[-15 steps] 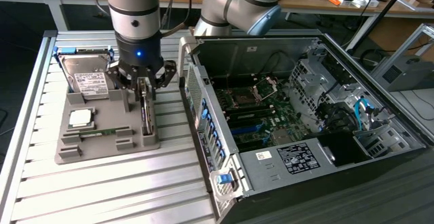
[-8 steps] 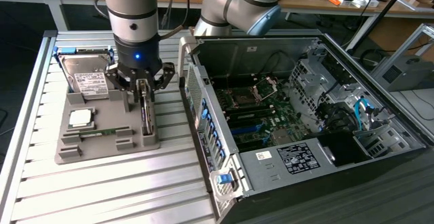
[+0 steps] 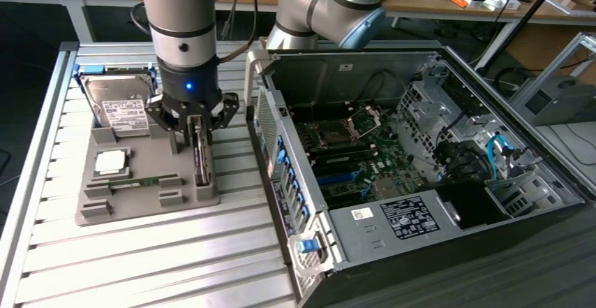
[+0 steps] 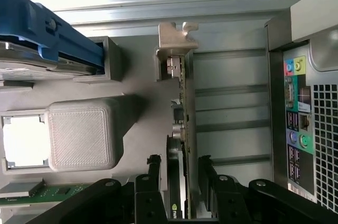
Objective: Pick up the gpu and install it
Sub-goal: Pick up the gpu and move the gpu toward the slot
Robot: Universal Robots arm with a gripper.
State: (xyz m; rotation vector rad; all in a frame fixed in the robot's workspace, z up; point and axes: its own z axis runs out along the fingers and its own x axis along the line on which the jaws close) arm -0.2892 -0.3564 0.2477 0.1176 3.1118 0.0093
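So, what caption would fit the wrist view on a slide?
Open gripper straddling the gpu, which stands on edge in its gray holder beside the computer case.

Fingers point(image 4: 155, 175) flanking the gpu point(image 4: 188, 109)

Straddling the gpu point(image 4: 185, 123) with gripper point(image 4: 179, 163) fingers point(image 4: 154, 168) spread, leaving only slim gaps on both faces of the card standing on edge in the tray point(image 3: 139, 207). Crowding one side with a ribbed block point(image 4: 82, 134), the hard drive point(image 3: 119, 105) and the cpu point(image 3: 110, 161), and walling off the other with the case point(image 3: 279, 147) rising just beside the tray, sparing only a narrow strip of slatted table point(image 3: 237, 177) between. Lying open straight above the tray and over the uncovered case, yet narrowing inside there among cables point(image 3: 498, 147) and the drive cage point(image 3: 437, 102) at the exterior view's right.
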